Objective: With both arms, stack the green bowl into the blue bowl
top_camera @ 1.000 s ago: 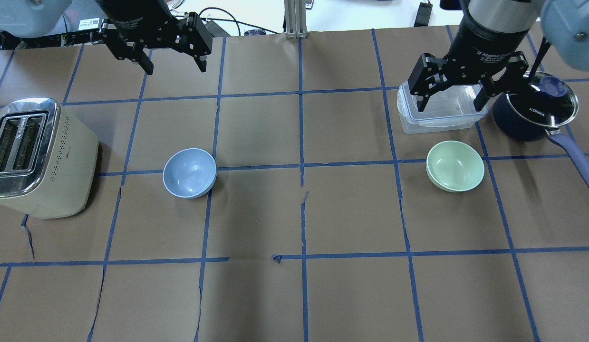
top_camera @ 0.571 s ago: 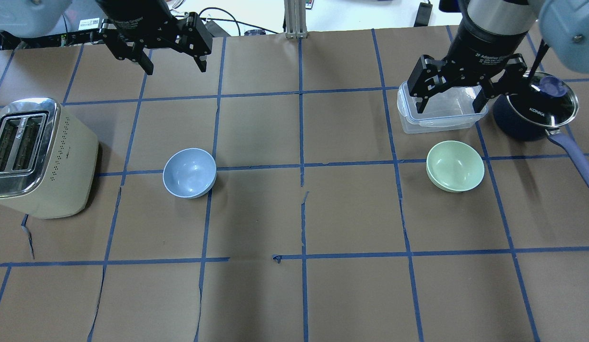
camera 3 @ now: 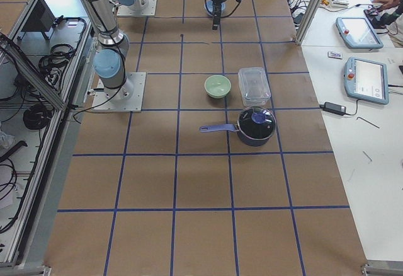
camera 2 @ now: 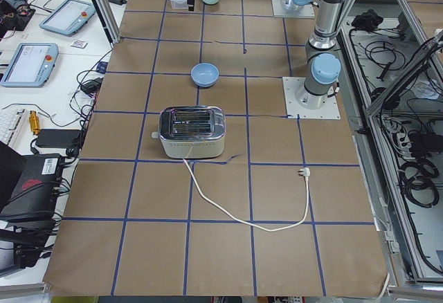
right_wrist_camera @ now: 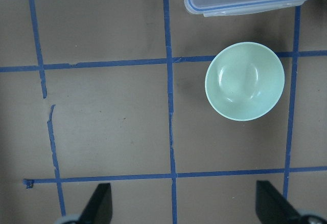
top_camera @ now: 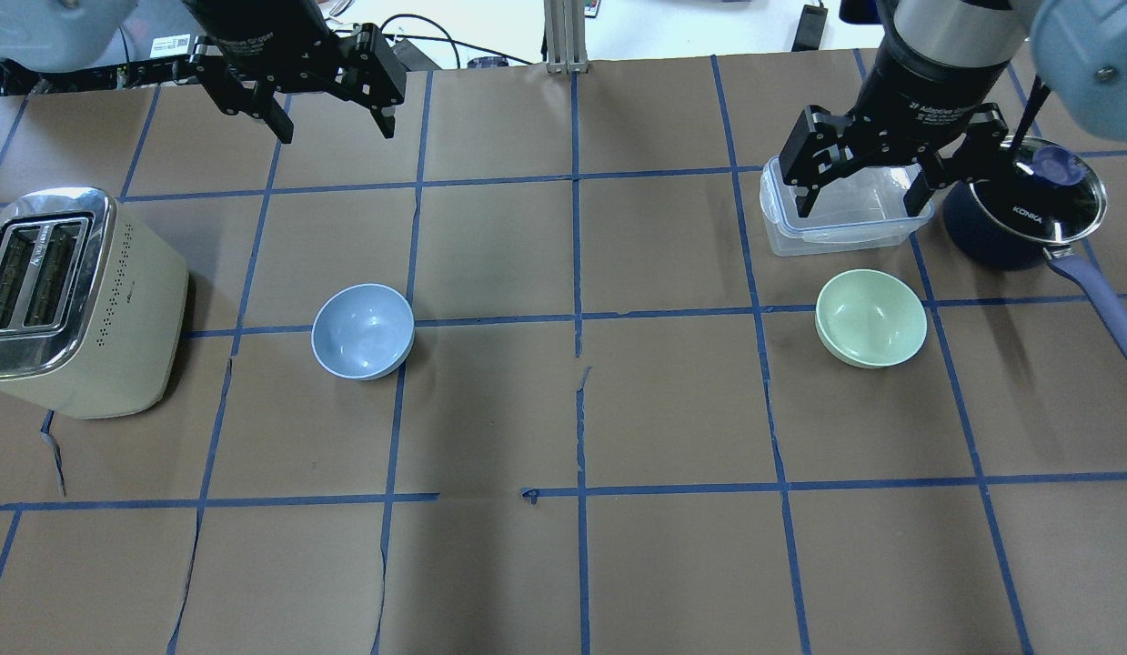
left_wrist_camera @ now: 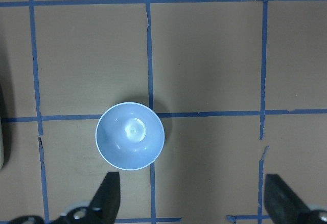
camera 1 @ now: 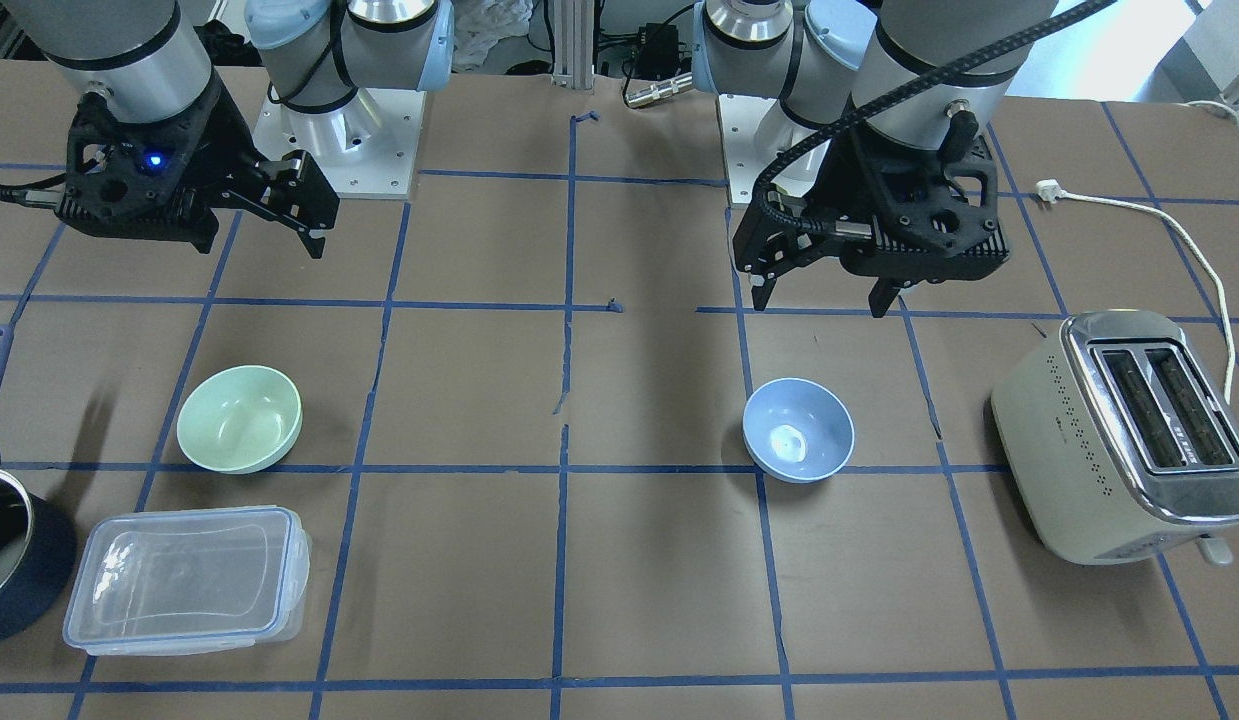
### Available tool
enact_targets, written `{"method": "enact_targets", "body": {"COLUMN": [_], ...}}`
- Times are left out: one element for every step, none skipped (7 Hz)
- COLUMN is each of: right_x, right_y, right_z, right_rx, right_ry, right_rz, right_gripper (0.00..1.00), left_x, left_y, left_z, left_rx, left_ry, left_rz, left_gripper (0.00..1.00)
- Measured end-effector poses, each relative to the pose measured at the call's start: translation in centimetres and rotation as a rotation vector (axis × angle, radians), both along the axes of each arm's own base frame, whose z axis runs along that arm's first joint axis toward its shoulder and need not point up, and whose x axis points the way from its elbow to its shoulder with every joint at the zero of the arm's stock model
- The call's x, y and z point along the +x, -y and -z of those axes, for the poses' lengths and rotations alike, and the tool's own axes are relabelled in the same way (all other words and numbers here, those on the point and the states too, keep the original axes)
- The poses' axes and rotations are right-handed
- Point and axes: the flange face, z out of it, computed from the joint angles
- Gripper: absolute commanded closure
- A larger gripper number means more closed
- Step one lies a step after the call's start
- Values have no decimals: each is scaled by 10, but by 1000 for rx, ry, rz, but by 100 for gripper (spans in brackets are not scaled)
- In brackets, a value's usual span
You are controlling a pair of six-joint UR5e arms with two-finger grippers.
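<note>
The green bowl (top_camera: 870,317) sits upright on the paper-covered table on my right side; it also shows in the front view (camera 1: 239,418) and the right wrist view (right_wrist_camera: 244,80). The blue bowl (top_camera: 363,330) sits upright on my left side and shows in the left wrist view (left_wrist_camera: 130,135). My right gripper (top_camera: 861,205) is open and empty, raised above the table beyond the green bowl. My left gripper (top_camera: 336,132) is open and empty, raised high beyond the blue bowl. Both bowls are empty and far apart.
A cream toaster (top_camera: 72,300) stands at the far left, its cord trailing off. A clear lidded container (top_camera: 845,218) lies just beyond the green bowl. A navy pot with a glass lid (top_camera: 1027,205) stands to its right, with its handle (top_camera: 1104,305) pointing toward me.
The right gripper has shifted very slightly. The bowls and the left gripper have not moved.
</note>
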Motion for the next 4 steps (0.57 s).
{"method": "enact_targets", "body": {"right_x": [0, 0, 0, 0], "right_y": [0, 0, 0, 0], "right_z": [0, 0, 0, 0], "right_rx": [0, 0, 0, 0], "right_ry": [0, -1, 0, 0], "right_rz": [1, 1, 0, 0], "right_gripper": [0, 0, 0, 0], "left_x": [0, 0, 0, 0], "left_y": [0, 0, 0, -1], "left_z": [0, 0, 0, 2], "left_rx": [0, 0, 1, 5], "left_ry": [-1, -1, -1, 0], "left_rz": [0, 0, -1, -1], "left_gripper": [0, 0, 0, 0]}}
